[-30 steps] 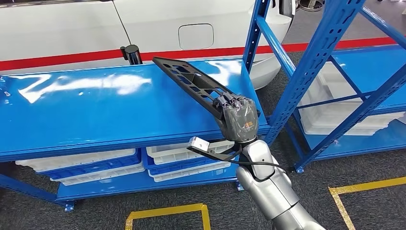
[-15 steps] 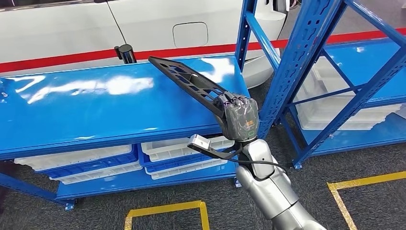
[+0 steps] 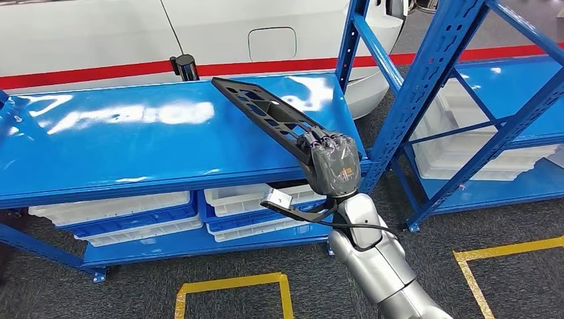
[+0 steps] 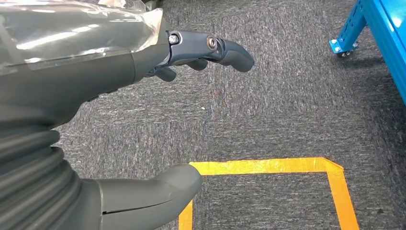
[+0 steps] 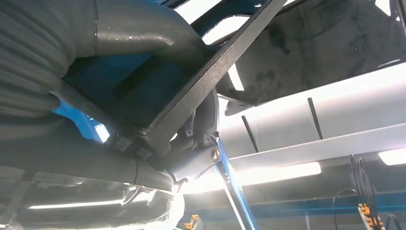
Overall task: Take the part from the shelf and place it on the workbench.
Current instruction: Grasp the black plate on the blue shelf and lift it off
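A long black plastic part [image 3: 266,114] with several cut-outs slants up and away over the blue workbench top [image 3: 133,146]. My right hand [image 3: 330,165] grips its near end at the bench's right front corner. In the right wrist view the part's black edge [image 5: 210,72] runs across between the thumb and fingers [image 5: 191,139]. My left hand [image 4: 143,96] hangs over grey carpet, fingers apart, holding nothing.
A blue shelf rack [image 3: 425,86] with white trays [image 3: 479,159] stands to the right. White and blue trays [image 3: 133,216] sit under the workbench. A white car [image 3: 199,33] is behind it. Yellow tape [image 3: 233,289] marks the carpet.
The camera has shifted a little, moving the whole scene slightly up. My right hand still holds the part in the same pose over the bench.
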You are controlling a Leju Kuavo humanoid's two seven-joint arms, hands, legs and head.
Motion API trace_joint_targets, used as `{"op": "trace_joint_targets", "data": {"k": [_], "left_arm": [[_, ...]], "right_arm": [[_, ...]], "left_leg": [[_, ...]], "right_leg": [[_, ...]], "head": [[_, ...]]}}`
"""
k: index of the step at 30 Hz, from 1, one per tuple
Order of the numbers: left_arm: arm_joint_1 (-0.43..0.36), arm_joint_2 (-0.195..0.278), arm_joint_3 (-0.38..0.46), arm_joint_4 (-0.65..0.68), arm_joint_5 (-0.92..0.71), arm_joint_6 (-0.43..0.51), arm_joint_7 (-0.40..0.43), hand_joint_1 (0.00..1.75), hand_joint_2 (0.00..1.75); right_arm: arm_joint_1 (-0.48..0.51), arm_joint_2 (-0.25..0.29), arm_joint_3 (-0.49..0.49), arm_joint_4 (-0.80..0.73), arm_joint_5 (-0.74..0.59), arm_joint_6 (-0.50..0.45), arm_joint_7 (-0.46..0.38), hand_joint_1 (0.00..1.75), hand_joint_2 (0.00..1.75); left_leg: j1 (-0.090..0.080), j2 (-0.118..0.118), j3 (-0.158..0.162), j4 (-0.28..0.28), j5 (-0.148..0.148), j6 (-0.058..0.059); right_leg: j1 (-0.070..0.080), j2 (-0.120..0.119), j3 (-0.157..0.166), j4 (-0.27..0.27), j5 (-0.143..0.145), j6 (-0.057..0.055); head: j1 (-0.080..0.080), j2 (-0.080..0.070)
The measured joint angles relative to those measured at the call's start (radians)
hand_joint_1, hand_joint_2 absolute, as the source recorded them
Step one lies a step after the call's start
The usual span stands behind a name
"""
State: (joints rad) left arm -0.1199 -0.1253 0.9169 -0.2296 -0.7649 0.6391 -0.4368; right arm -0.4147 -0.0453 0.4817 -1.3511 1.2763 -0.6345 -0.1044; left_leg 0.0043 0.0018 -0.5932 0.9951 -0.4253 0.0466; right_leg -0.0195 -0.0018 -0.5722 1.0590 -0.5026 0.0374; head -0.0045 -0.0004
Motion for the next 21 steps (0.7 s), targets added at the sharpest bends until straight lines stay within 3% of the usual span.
{"op": "trace_joint_targets", "data": {"k": [2, 5, 7, 9, 11, 12, 13, 14, 16, 17, 20, 21], "left_arm": [[0.0, 0.001, 0.0, 0.0, -0.001, -0.001, 0.0, 0.0, 1.75], [0.0, 0.002, 0.0, 0.0, -0.004, -0.002, 0.0, 0.0, 1.75], [0.0, 0.004, 0.0, 0.0, -0.006, -0.004, 0.0, 0.0, 1.75], [0.0, 0.005, 0.0, 0.0, -0.008, -0.008, 0.002, 0.0, 1.75], [0.0, 0.005, 0.0, 0.0, -0.011, -0.012, 0.007, 0.0, 1.75], [0.0, 0.006, 0.0, 0.0, -0.013, -0.013, 0.009, 0.0, 1.75], [0.0, 0.006, 0.0, 0.0, -0.015, -0.014, 0.012, 0.0, 1.75], [-0.001, 0.008, 0.0, 0.0, -0.017, -0.014, 0.014, 0.0, 1.75], [-0.003, 0.012, 0.0, 0.0, -0.018, -0.015, 0.014, 0.0, 1.75], [-0.004, 0.014, 0.0, 0.0, -0.018, -0.016, 0.014, 0.0, 1.75], [-0.003, 0.018, 0.0, 0.0, -0.014, -0.019, 0.011, 0.0, 1.75], [-0.003, 0.018, 0.0, 0.0, -0.012, -0.02, 0.008, 0.0, 1.75]], "right_arm": [[-0.002, 0.0, 0.0, -0.001, -0.045, 0.015, -0.03, 1.75, 1.75], [-0.003, -0.003, 0.003, -0.004, -0.146, 0.062, -0.096, 1.75, 1.75], [-0.005, -0.006, 0.007, -0.012, -0.209, 0.093, -0.142, 1.75, 1.75], [-0.008, -0.012, 0.012, -0.021, -0.276, 0.127, -0.193, 1.75, 1.75], [-0.009, -0.023, 0.019, -0.031, -0.353, 0.164, -0.251, 1.75, 1.75], [-0.009, -0.03, 0.022, -0.038, -0.39, 0.182, -0.277, 1.75, 1.75], [-0.01, -0.036, 0.024, -0.046, -0.426, 0.199, -0.299, 1.75, 1.75], [-0.011, -0.043, 0.026, -0.056, -0.455, 0.213, -0.315, 1.75, 1.75], [-0.017, -0.054, 0.027, -0.074, -0.496, 0.236, -0.332, 1.75, 1.75], [-0.019, -0.06, 0.028, -0.081, -0.508, 0.242, -0.336, 1.75, 1.75], [-0.021, -0.076, 0.029, -0.095, -0.526, 0.248, -0.342, 1.75, 1.75], [-0.021, -0.083, 0.029, -0.099, -0.531, 0.248, -0.344, 1.75, 1.75]], "left_leg": [[-0.004, -0.001, -0.008, 0.01, 0.0, -0.011], [0.001, -0.001, -0.018, 0.017, 0.0, -0.028], [0.006, -0.002, -0.042, 0.073, -0.046, -0.04], [0.01, -0.002, -0.096, 0.202, -0.123, -0.05], [0.011, -0.002, -0.133, 0.299, -0.159, -0.053], [0.01, -0.002, -0.125, 0.294, -0.15, -0.051], [0.01, -0.002, -0.095, 0.249, -0.124, -0.047], [0.009, -0.003, -0.052, 0.177, -0.091, -0.039], [0.004, -0.003, 0.02, 0.052, -0.054, -0.024], [0.0, -0.003, 0.035, 0.022, -0.048, -0.018], [-0.004, 0.0, 0.034, 0.002, -0.036, -0.004], [-0.002, 0.002, 0.035, -0.007, -0.027, 0.004]], "right_leg": [[0.003, 0.001, 0.031, -0.06, 0.015, -0.008], [0.002, 0.003, 0.024, -0.059, 0.027, -0.027], [-0.004, 0.003, 0.02, -0.061, 0.036, -0.041], [-0.003, 0.003, 0.011, -0.061, 0.042, -0.05], [0.0, 0.002, 0.003, -0.06, 0.048, -0.052], [0.002, 0.003, 0.001, -0.06, 0.05, -0.051], [0.003, 0.003, 0.0, -0.06, 0.051, -0.05], [0.004, 0.003, 0.0, -0.06, 0.053, -0.049], [0.009, 0.003, -0.002, -0.06, 0.057, -0.044], [0.01, 0.003, -0.005, -0.06, 0.06, -0.041], [0.012, 0.002, -0.012, -0.063, 0.067, -0.024], [0.013, 0.002, -0.02, -0.05, 0.058, -0.022]], "head": [[-0.001, 0.0], [-0.002, 0.0], [-0.003, 0.0], [-0.005, 0.0], [-0.005, 0.0], [-0.005, 0.0], [-0.005, 0.0], [-0.005, 0.0], [-0.004, 0.0], [-0.004, 0.0], [-0.005, 0.0], [-0.004, 0.0]]}}
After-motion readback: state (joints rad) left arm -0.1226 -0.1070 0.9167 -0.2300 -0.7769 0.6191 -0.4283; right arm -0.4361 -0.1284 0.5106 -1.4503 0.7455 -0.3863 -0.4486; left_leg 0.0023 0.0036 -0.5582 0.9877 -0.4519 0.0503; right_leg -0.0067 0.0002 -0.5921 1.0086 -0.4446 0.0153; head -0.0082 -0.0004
